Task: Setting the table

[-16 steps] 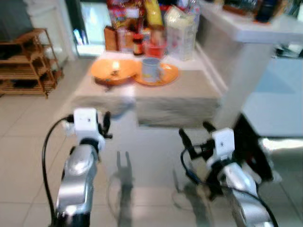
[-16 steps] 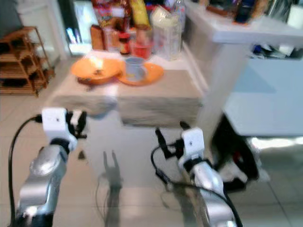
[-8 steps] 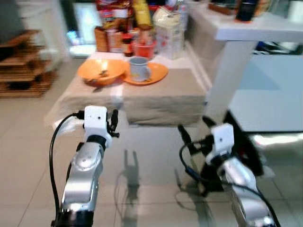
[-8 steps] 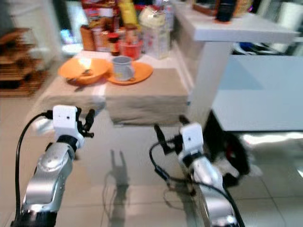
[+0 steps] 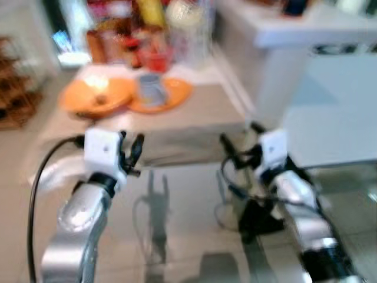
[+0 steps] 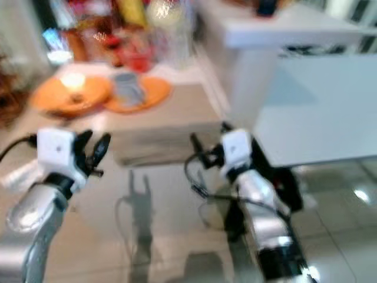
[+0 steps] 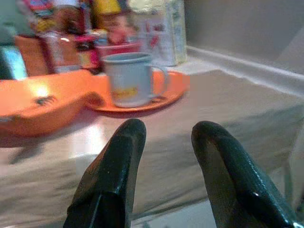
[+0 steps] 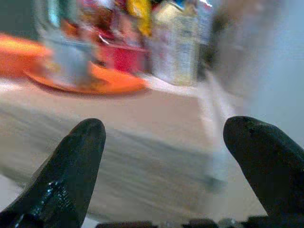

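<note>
Mug sits upright on the orange plate on the surface, dead ahead of the left end effector, nearer than the right end effector; both are open and empty.

White counter right of table; wooden shelf rack far left; glossy tiled floor.

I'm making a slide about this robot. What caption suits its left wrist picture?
Left gripper, fingers apart, facing a mug on an orange plate.
</note>
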Tool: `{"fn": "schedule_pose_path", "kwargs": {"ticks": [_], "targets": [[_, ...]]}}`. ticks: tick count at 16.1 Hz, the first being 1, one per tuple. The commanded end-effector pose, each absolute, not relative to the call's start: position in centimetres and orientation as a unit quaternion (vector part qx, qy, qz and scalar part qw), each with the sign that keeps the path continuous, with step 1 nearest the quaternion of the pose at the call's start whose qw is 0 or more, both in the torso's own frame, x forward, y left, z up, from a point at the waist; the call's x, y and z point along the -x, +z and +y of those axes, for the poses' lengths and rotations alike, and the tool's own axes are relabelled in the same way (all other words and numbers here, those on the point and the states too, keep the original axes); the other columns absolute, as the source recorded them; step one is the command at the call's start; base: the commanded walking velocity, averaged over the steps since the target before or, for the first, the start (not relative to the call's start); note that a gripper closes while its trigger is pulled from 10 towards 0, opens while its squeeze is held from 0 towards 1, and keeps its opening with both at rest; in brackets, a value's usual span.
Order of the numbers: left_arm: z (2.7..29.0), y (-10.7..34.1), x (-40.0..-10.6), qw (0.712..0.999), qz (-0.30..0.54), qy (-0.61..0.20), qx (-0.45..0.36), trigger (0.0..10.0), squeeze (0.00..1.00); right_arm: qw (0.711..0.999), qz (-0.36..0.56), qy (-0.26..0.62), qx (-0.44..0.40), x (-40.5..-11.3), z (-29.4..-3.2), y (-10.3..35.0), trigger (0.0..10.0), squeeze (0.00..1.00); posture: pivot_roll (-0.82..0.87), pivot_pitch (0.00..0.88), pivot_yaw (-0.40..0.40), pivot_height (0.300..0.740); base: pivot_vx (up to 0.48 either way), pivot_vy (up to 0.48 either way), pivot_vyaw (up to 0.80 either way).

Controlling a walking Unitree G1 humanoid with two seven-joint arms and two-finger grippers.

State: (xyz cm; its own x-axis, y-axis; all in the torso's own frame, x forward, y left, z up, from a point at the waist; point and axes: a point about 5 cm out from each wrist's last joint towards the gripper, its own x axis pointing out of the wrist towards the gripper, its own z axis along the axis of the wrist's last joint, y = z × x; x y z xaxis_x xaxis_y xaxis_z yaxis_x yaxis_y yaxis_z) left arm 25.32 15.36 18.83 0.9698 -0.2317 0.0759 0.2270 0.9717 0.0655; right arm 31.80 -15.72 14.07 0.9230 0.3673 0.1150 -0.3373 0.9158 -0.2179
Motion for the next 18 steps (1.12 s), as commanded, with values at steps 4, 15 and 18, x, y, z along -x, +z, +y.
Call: {"fn": "schedule_pose_path", "kwargs": {"ticks": [4,15,18], "targets": [[14.6,19.5,-24.4,0.990,-0.051,-0.107,-0.081,10.0,0.00,0.970,-0.091,0.206,0.097,-34.0,-14.3,15.3,10.0,0.00,0.10,0.000,-0.051,0.740,-0.120,0.000,0.00],[21.8,8.7,-17.5,0.991,0.129,0.036,0.009,10.0,0.00,0.977,0.033,0.205,0.046,-22.8,-16.0,8.2,10.0,0.00,0.01,0.000,0.002,0.740,0.000,0.000,0.00],[20.2,9.5,-18.5,0.995,0.094,0.011,-0.012,10.0,0.00,0.979,0.038,0.197,0.046,-23.1,-16.1,7.3,10.0,0.00,0.01,0.000,-0.009,0.740,0.000,0.000,0.00]]}}
